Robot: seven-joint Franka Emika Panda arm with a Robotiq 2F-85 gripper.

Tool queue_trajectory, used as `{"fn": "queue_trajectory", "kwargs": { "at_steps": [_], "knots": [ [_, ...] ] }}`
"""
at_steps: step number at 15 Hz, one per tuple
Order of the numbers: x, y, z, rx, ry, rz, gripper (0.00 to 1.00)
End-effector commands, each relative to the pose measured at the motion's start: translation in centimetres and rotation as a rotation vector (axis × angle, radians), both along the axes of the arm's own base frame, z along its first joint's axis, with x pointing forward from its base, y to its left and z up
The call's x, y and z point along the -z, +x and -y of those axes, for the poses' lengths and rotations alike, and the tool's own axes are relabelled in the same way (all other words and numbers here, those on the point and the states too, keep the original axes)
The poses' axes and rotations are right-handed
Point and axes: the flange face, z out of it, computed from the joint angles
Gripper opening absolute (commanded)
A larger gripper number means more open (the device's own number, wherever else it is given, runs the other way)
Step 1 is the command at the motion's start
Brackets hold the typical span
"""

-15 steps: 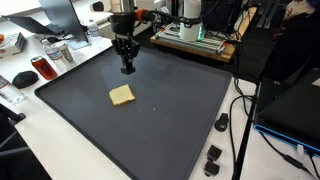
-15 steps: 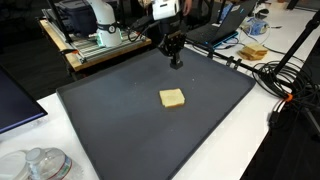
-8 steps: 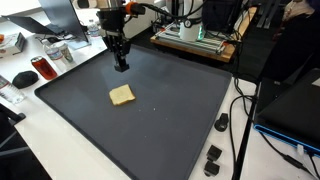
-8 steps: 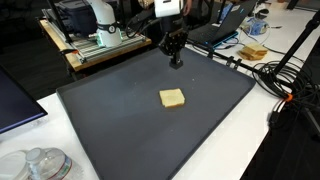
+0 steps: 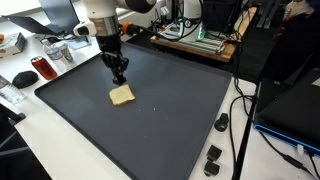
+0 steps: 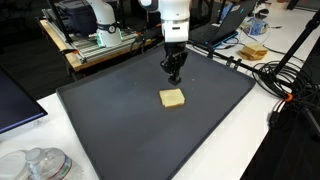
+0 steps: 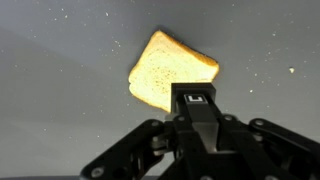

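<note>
A slice of toasted bread [image 5: 122,95] [image 6: 172,98] lies flat near the middle of a large dark mat [image 5: 160,125] [image 6: 115,120]. My gripper [image 5: 121,80] [image 6: 172,78] hangs just above the mat at the far edge of the bread, pointing down. Its fingers are partly closed on a black block-like thing. In the wrist view the bread [image 7: 170,65] fills the upper middle, and the gripper [image 7: 193,95] overlaps its near edge. Whether the fingertips touch the bread I cannot tell.
Beside the mat stand a red cup [image 5: 42,68], a black mouse [image 5: 23,77] and small black cylinders [image 5: 221,123]. Cables [image 6: 290,90] trail off one side. A laptop [image 6: 15,100] and a clear plastic container [image 6: 45,165] sit at a corner. Equipment lines the far edge.
The arm has swung from the mat's far edge toward the bread and come lower. The gripper stayed partly closed. The bread has not moved.
</note>
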Motion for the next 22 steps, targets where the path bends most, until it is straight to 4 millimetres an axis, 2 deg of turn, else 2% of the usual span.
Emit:
{"fn": "queue_trajectory", "kwargs": {
  "at_steps": [1,4,11,16,22],
  "knots": [
    [2.1,1.9,0.2,-0.012,-0.032,-0.021,0.05],
    [3.6,2.6,0.5,-0.005,-0.035,-0.026,0.05],
    [6.6,2.8,0.8,0.007,-0.051,-0.036,0.05],
    [10.7,3.5,-0.1,-0.012,-0.084,-0.085,0.05],
    [12.3,3.6,-0.3,-0.016,-0.077,-0.118,0.05]
  ]
}}
